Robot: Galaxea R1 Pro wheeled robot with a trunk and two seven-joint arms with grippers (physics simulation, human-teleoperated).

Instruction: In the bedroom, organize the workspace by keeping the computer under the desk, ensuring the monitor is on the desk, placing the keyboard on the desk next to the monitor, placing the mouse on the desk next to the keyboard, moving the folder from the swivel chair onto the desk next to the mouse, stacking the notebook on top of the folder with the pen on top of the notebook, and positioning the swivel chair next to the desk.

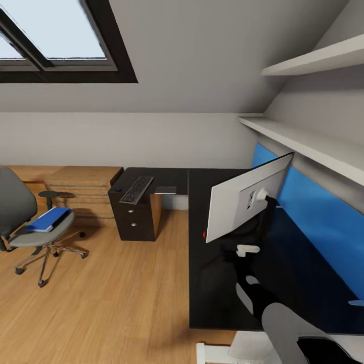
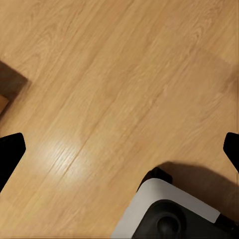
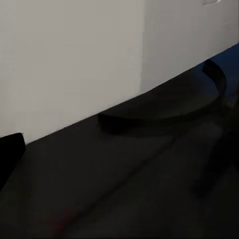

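Monitor (image 1: pixel 242 205) on desk (image 1: pixel 222 283) edge, open floor (image 1: pixel 111 293) beside

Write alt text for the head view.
A black L-shaped desk holds a monitor seen from its pale back, with the robot's right arm reaching up to it. A black keyboard lies on the far wing above the drawers, and a blue folder rests on the grey swivel chair at left.
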